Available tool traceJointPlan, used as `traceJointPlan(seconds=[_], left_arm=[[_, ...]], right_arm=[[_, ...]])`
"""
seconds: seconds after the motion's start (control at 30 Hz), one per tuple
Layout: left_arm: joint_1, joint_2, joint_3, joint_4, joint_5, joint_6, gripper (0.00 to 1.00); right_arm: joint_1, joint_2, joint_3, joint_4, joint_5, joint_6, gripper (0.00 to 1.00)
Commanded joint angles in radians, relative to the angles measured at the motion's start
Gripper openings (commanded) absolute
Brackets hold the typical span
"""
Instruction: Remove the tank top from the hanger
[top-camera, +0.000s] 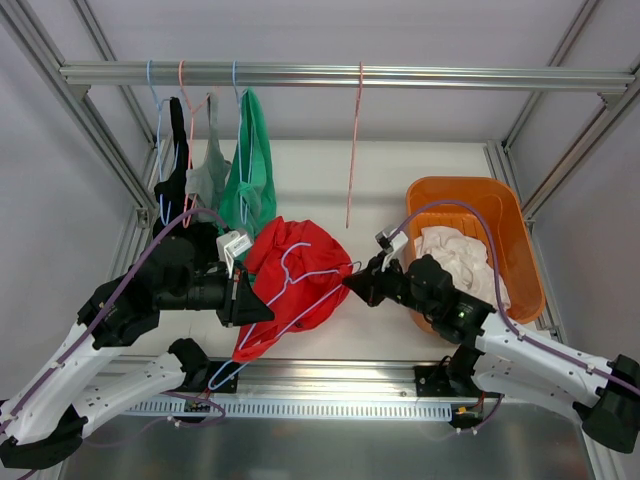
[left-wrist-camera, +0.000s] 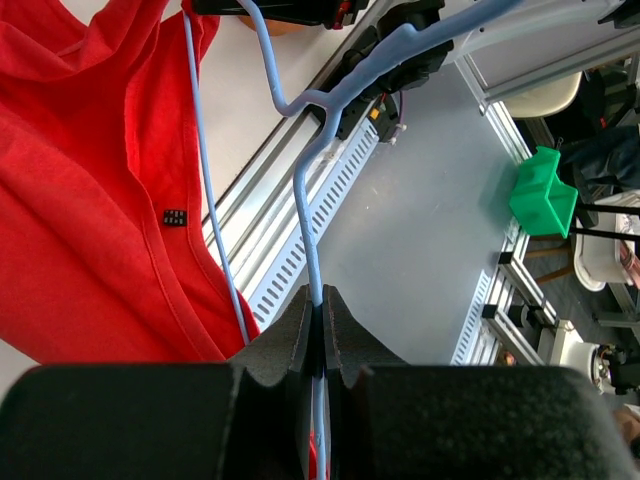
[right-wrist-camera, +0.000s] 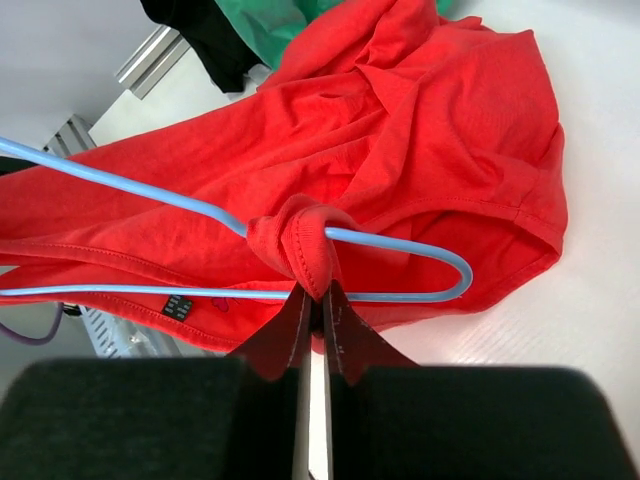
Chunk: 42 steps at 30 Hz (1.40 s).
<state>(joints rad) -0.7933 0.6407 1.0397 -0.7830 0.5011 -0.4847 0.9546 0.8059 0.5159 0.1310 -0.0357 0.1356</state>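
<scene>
A red tank top (top-camera: 295, 270) hangs on a light blue wire hanger (top-camera: 300, 272) held low over the white table, between the two arms. My left gripper (left-wrist-camera: 322, 300) is shut on the hanger's wire (left-wrist-camera: 305, 210) near its hook end, with the red tank top (left-wrist-camera: 90, 190) hanging to its right. In the right wrist view the red tank top (right-wrist-camera: 400, 130) has a strap (right-wrist-camera: 305, 245) looped round the hanger (right-wrist-camera: 400, 240) close to its bent end. My right gripper (right-wrist-camera: 313, 298) is shut on that strap, pinching the fabric just below the wire.
Black, grey and green tops (top-camera: 215, 160) hang on hangers from the rail (top-camera: 340, 75) at back left. A bare pink hanger (top-camera: 353, 150) hangs from the rail's middle. At right stands an orange basket (top-camera: 500, 215) with white cloth (top-camera: 450, 255) in it.
</scene>
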Motion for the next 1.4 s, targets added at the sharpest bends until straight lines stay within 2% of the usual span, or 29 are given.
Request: traceJointPlan(seconds=[0.0,0.13,0.3,0.37,0.47,0.63,0.77,0.93,1.0,1.03,1.1,1.13,1.2,1.23,1.3,1.33,1.37], left_arm=[[-0.012,-0.006,0.036,0.056,0.039,-0.022,0.00],[-0.012,-0.001,0.023,0.054,0.037,-0.009,0.00],[-0.012,0.004,0.003,0.056,0.062,0.018,0.00],[-0.012,-0.001,0.008,0.056,0.063,0.028,0.00],[-0.012,-0.003,0.019,0.057,0.076,0.038,0.00],[-0.012,-0.007,0.026,0.076,0.115,0.046,0.00],[-0.012,-0.009,0.037,0.102,0.122,0.047,0.00],[-0.012,-0.027,0.086,0.160,0.001,0.083,0.00],[-0.012,-0.052,0.076,0.246,-0.012,0.100,0.00],[-0.012,-0.061,0.056,0.357,-0.012,0.109,0.00],[-0.012,-0.070,0.037,0.489,0.013,0.103,0.00],[-0.012,-0.058,0.023,0.630,0.028,0.098,0.00],[-0.015,-0.041,0.011,0.769,0.068,0.089,0.00],[-0.017,-0.027,-0.007,0.916,0.068,0.092,0.00],[-0.023,-0.018,-0.061,1.068,0.048,0.107,0.00],[-0.026,-0.006,-0.078,1.213,0.034,0.110,0.00],[-0.027,0.005,-0.098,1.285,0.001,0.113,0.00]], right_arm=[[0.007,-0.028,0.044,0.042,0.063,-0.024,0.01],[0.007,-0.091,0.073,-0.039,0.109,-0.056,0.00],[0.004,-0.163,0.137,-0.218,0.298,-0.123,0.00],[0.001,-0.168,0.154,-0.273,0.391,-0.168,0.00],[-0.019,-0.143,0.183,-0.327,0.453,-0.203,0.00],[-0.115,-0.082,0.211,-0.341,0.390,-0.192,0.00],[-0.134,-0.047,0.208,-0.343,0.343,-0.156,0.00],[-0.134,-0.126,0.179,-0.343,0.203,-0.113,0.00],[-0.134,-0.160,0.176,-0.341,0.117,-0.099,0.00],[-0.134,-0.190,0.177,-0.341,0.023,-0.093,0.00],[-0.134,-0.215,0.185,-0.340,-0.067,-0.065,0.00],[-0.134,-0.238,0.188,-0.338,-0.122,-0.051,0.00],[-0.132,-0.261,0.187,-0.335,-0.157,-0.022,0.00],[-0.134,-0.283,0.182,-0.318,-0.186,0.010,0.00],[-0.134,-0.297,0.165,-0.297,-0.229,0.041,0.00],[-0.132,-0.298,0.158,-0.268,-0.248,0.074,0.00],[-0.132,-0.295,0.144,-0.251,-0.269,0.088,0.00]])
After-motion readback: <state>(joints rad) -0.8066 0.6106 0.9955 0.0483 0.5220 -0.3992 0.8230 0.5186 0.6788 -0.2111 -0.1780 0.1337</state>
